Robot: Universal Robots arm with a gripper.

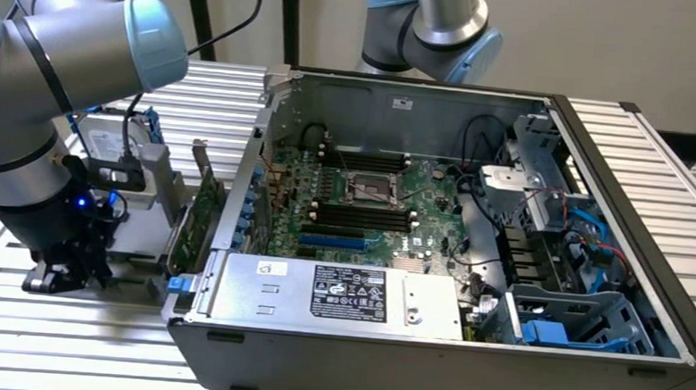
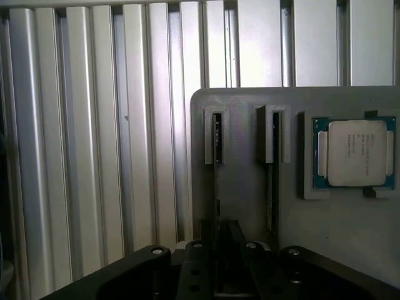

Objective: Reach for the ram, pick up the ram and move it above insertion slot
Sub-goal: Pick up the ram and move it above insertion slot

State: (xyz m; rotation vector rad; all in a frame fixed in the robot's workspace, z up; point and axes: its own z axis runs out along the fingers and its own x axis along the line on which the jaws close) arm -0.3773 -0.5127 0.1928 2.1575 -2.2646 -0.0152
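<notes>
The ram (image 2: 216,181), a long, thin, flat circuit-board stick seen edge-on as a dark strip, stands on its long edge in one of two narrow slots of the grey moulded holder (image 2: 244,175). A second stick (image 2: 274,181) fills the neighbouring slot, and a square metal-capped processor (image 2: 356,153) lies in the holder's pocket beyond that. The ram is probably light and rigid yet fragile, so it is best pinched across its flat faces and lifted straight out without twisting. The black hand (image 2: 219,230) sits over the ram's exposed edge; I cannot tell whether it is spread or pinching. The grey arm (image 1: 29,143) points steeply down at the holder, which rests on the ribbed aluminium tabletop (image 2: 94,156) beside the open computer case (image 1: 435,360).
</notes>
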